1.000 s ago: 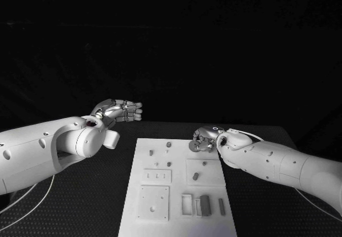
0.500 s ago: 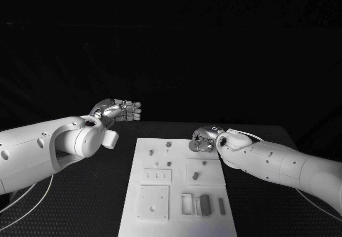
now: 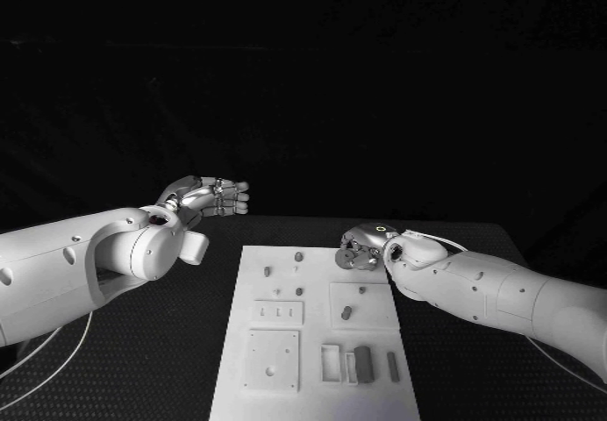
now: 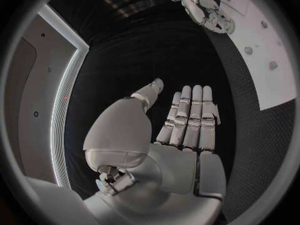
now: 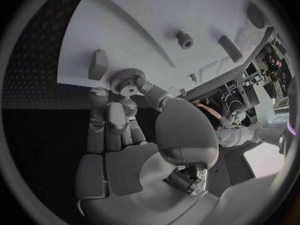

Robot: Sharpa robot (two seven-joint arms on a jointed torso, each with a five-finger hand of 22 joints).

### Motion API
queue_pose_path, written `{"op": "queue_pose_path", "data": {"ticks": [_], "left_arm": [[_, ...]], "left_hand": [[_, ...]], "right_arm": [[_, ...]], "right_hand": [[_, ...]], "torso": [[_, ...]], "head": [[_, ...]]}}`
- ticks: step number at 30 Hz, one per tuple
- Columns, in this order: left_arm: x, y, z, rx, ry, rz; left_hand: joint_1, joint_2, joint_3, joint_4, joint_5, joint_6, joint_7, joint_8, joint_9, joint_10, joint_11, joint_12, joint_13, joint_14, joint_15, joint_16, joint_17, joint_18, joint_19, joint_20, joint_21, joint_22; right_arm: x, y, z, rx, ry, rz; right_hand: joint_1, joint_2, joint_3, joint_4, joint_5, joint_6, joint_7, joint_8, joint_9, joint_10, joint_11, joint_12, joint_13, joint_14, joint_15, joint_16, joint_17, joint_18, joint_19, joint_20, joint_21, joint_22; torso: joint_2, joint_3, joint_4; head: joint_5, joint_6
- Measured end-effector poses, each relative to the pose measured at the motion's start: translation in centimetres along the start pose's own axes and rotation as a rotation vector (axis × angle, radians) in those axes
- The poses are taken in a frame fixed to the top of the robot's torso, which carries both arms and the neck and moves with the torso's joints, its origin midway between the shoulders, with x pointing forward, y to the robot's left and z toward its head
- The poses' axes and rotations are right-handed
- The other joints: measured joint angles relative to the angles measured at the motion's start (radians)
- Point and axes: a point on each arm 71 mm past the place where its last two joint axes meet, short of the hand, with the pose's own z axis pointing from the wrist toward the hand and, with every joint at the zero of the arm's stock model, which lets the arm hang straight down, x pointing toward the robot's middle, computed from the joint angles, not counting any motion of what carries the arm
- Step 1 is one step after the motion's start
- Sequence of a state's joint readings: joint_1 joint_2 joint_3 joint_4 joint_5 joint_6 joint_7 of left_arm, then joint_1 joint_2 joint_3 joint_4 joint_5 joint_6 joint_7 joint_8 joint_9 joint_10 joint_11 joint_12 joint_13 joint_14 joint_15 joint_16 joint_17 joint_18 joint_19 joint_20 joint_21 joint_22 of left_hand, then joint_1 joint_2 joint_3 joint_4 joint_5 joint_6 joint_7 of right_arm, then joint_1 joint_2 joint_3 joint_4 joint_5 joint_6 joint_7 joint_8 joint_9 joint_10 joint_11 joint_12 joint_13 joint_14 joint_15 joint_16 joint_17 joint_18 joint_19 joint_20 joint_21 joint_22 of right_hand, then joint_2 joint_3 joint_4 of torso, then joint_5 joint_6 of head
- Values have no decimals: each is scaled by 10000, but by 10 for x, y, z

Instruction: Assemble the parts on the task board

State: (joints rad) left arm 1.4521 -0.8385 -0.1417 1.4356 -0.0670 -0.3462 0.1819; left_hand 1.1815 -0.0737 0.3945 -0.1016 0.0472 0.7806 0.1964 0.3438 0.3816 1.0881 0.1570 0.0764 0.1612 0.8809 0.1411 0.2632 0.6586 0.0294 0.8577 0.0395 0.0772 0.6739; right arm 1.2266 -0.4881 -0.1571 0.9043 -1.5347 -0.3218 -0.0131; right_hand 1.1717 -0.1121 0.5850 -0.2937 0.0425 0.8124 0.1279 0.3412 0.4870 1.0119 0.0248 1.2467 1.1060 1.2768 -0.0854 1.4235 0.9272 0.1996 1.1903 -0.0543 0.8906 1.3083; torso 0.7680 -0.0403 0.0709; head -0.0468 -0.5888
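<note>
The white task board (image 3: 380, 399) lies in the middle of the black table. My right hand (image 3: 360, 248) hovers at the board's far right corner and pinches a small round gear (image 5: 128, 79) between thumb and fingers, close above the board (image 5: 156, 20). Left of the board's far end, my left hand (image 3: 210, 196) is raised above the table; its fingers (image 4: 190, 115) lie straight side by side and hold nothing. Small grey parts sit on the board: a peg (image 3: 300, 257), another (image 3: 346, 311) and a dark bar (image 3: 363, 363).
Near the gear, the board carries a grey block (image 5: 98, 65), a round peg (image 5: 184, 39) and an oblong piece (image 5: 230, 48). Square and slotted recesses (image 3: 274, 360) mark the board's near half. Black table surrounds the board on both sides.
The left arm has hardly moved; the right hand still holds the gear in the same spot.
</note>
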Motion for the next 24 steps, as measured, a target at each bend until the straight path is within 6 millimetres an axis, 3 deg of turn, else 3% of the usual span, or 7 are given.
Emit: {"op": "queue_pose_path", "data": {"ticks": [11,12,14,24], "left_arm": [[-1,0,-1,-4,-14,-1],[-1,0,-1,-5,-18,-1],[-1,0,-1,-6,-24,-1],[-1,0,-2,-8,-13,-6]], "left_hand": [[0,0,26,-26,0,0,0,0,0,0,0,0,9,0,0,-39,8,1,0,0,0,8],[-25,25,26,-26,0,0,0,0,0,0,0,0,9,0,0,-39,8,0,0,0,0,9],[-39,39,26,-26,0,0,0,0,0,0,0,0,9,0,0,-39,8,1,0,0,0,9],[-80,-1,50,-49,0,0,0,0,0,0,0,0,7,0,0,-39,17,1,0,0,0,8]], "right_arm": [[0,7,-3,-227,-390,-452],[0,9,-4,-269,-425,-501],[-1,13,-4,-367,-480,-600],[-22,43,-4,-995,-1052,-1192]], "right_hand": [[23,149,-40,13,1,13,-14,69,7,84,-127,0,-56,76,-76,37,98,2,1,1,38,0],[23,149,-40,13,2,14,-14,72,149,85,-127,0,-56,76,-76,37,121,2,1,2,38,0],[-6,117,-41,12,2,65,-65,190,271,102,-145,0,-70,98,-98,37,131,3,1,3,39,0],[-87,37,-41,11,1,123,-122,151,221,157,-198,-1,-111,116,-114,76,174,5,45,-33,39,0]], "torso": [[-2,-12,10],[-2,-12,9],[-2,-13,7],[-8,-16,-6]], "head": [[-13,43],[-14,52],[-2,59],[12,128]]}}
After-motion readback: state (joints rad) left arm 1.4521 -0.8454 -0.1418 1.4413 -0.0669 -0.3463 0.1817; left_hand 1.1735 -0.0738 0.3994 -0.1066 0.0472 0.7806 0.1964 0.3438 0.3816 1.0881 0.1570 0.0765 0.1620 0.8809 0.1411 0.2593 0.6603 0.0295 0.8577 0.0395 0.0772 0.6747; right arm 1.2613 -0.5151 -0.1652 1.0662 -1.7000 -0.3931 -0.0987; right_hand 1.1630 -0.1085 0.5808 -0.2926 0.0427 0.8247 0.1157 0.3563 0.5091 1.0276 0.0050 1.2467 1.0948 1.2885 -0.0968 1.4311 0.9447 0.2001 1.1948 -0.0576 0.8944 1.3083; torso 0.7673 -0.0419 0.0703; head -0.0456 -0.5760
